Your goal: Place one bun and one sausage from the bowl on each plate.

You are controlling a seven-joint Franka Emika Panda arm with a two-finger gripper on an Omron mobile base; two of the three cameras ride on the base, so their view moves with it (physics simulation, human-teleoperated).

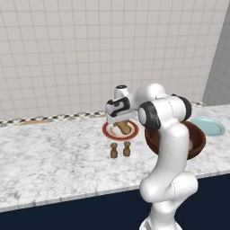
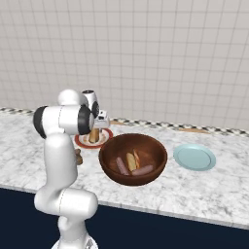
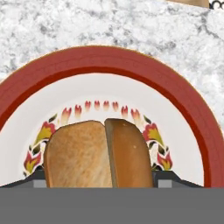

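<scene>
Nearest the base, two small brown shakers (image 1: 120, 149) stood side by side on the marble counter (image 1: 49, 157), just in front of the red-rimmed plate (image 1: 108, 131). Deep brown bowl (image 2: 133, 158) sat right of that plate w/ a bun (image 2: 132, 160) and two sausages (image 2: 142, 170) inside. Gripper (image 1: 120, 122) hung over the red-rimmed plate, fingers spread wide around a second bun (image 3: 98, 154), prob. gripping it; contact w/ the plate unclear. Teal-rimmed plate (image 2: 195, 156) lay apart, right of the bowl. Tiled wall (image 1: 90, 49) behind.
</scene>
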